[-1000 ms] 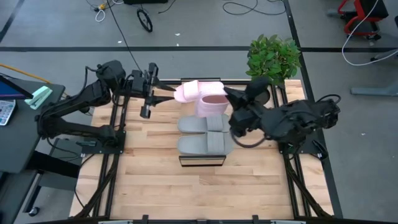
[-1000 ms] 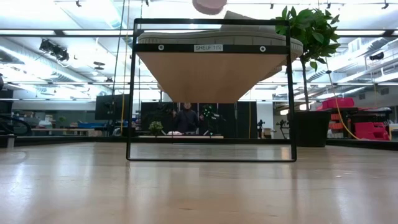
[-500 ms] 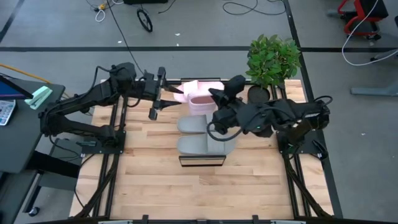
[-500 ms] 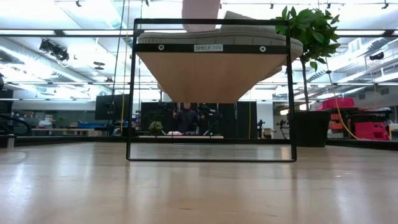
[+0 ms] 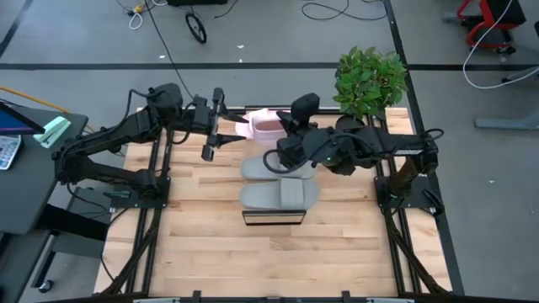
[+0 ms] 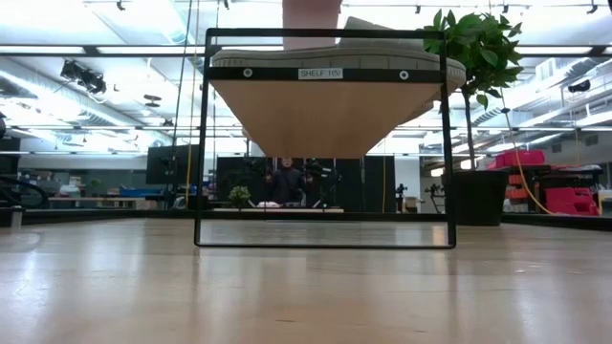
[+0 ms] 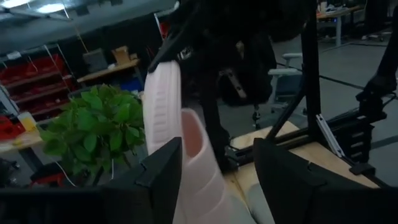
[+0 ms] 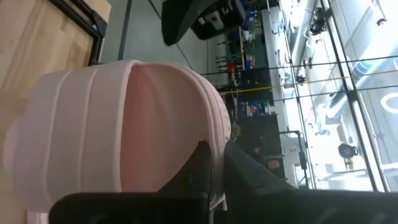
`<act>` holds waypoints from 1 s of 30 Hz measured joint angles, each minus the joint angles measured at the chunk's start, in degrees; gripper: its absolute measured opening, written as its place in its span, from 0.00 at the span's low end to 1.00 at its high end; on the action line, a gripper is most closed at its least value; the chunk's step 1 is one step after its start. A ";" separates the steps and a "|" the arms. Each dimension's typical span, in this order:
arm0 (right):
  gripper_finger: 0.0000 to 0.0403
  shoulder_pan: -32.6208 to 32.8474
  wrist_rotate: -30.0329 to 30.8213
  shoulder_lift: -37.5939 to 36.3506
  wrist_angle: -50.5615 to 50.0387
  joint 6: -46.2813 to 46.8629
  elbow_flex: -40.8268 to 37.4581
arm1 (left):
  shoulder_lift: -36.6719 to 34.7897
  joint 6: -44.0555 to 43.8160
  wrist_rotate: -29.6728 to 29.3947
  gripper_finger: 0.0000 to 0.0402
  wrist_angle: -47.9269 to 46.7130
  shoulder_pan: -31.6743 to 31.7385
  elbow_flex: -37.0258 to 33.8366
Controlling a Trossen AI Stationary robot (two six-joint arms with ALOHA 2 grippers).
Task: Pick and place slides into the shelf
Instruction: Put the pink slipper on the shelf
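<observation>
The shelf (image 5: 274,216) (image 6: 325,96) stands mid-table. Two grey slides (image 5: 271,168) (image 5: 280,195) lie flat on its plank, side by side. At its far end are two light pink slides, close together. My left gripper (image 5: 226,128) (image 7: 217,149) comes from the table's left and is part open at one pink slide (image 5: 245,126) (image 7: 199,174). My right gripper (image 5: 285,135) (image 8: 217,155) comes from the right and is shut on the other pink slide (image 5: 269,126) (image 8: 130,130). In the low view, pink (image 6: 311,14) shows above the shelf top. My left gripper has a pink slide just beyond its two fingers (image 7: 163,171), coming about level from the table's left. The slide's ribbed sole (image 7: 163,106) stands on edge beyond the fingertips. It is lifted above the plank. My right gripper pinches the pink slide's sole at its heel end, one finger (image 8: 198,168) on the footbed and the other on the underside. It comes from the table's right, slanting down. I cannot tell whether the slide touches the shelf.
A potted plant (image 5: 369,76) (image 6: 473,57) stands at the table's far right corner, close behind my right arm. Bare tabletop (image 5: 278,261) lies in front of the shelf. Dark frame rails run along both table sides.
My right gripper has swung toward the table's left and far edge, carrying its pink slide up to the far end of the shelf beside the other pink slide. My left gripper has shifted a little toward the right and then kept still.
</observation>
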 joint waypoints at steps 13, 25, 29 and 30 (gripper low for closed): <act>0.05 -1.12 -3.62 0.26 1.93 -0.85 0.00 | 1.67 2.05 -9.19 0.56 4.82 0.00 0.00; 0.05 -1.68 -3.16 0.24 2.10 -1.16 0.00 | 2.73 0.06 -8.91 0.56 8.03 -0.52 0.00; 0.05 -2.20 -3.46 0.21 2.25 -1.16 0.00 | 2.76 -0.11 -8.83 0.57 8.12 -0.50 0.00; 0.05 -2.22 -3.85 0.21 2.33 -1.16 0.00 | 3.14 -0.11 -8.81 0.57 8.50 -0.49 0.00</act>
